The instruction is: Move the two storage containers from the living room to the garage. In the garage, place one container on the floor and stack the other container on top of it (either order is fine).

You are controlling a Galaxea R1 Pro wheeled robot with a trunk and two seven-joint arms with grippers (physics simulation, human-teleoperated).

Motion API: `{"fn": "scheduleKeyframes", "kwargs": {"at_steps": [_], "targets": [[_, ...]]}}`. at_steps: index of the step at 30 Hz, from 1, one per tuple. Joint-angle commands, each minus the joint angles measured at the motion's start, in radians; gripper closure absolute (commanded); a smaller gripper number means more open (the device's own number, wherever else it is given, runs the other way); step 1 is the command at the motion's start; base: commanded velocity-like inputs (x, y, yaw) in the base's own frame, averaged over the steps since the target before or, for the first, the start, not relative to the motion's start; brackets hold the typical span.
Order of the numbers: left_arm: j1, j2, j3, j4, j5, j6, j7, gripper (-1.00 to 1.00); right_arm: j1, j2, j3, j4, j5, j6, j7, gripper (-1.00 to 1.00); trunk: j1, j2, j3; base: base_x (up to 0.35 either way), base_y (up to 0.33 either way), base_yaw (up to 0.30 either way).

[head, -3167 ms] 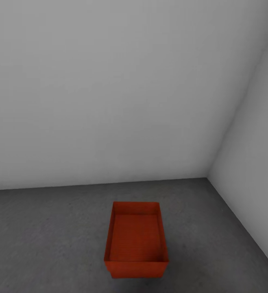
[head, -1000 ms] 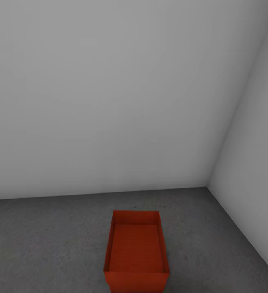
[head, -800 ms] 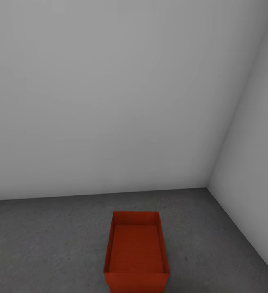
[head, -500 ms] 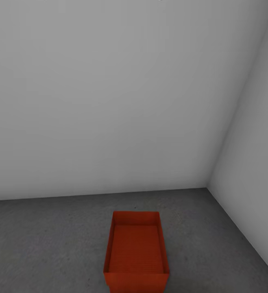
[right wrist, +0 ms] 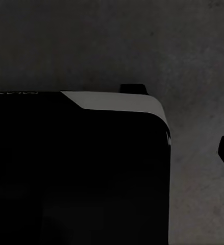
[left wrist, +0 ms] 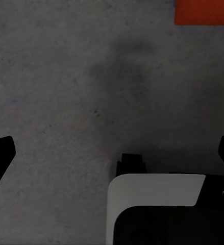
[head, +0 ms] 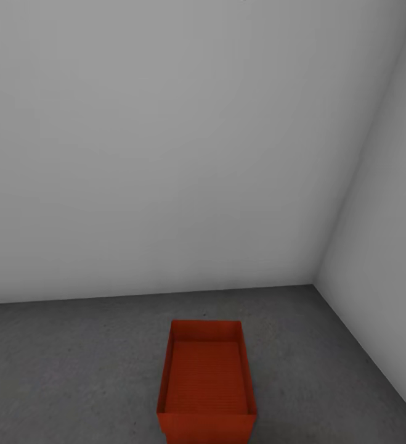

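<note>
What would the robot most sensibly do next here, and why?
Probably turn away and go fetch the second bin: one red-orange container already sits empty on the grey concrete floor by the white wall, nothing is stacked on it, and the left end effector looks open and empty.

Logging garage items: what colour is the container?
Red-orange container, clearest in the head view.

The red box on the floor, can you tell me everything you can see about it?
The storage container is a red-orange rectangular bin with straight walls and no lid, so you can look right inside. It looks like plastic, with fine ridges across its bottom, and nothing is in it. It sits upright and flat on the dark grey speckled floor, near the corner of two plain white walls, its long side running away from the robot. Nothing else touches it. A corner of it also shows in the left wrist view.
</note>
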Motion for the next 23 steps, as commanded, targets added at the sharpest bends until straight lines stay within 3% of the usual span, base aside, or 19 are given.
{"fn": "scheduleKeyframes", "kwargs": {"at_steps": [1,23], "targets": [[-0.001,-0.001,-0.002,0.001,0.003,-0.002,0.002,-1.00,-0.001,0.000,0.008,0.003,-0.007,-0.005,-0.002,-1.00,0.000,-0.001,-0.001,0.000,0.000,0.000],[-0.001,-0.002,-0.001,0.002,0.007,-0.003,0.002,-1.00,-0.001,-0.017,0.008,0.002,-0.003,-0.004,-0.004,-1.00,0.000,-0.001,-0.001,0.000,0.000,0.000]]}}
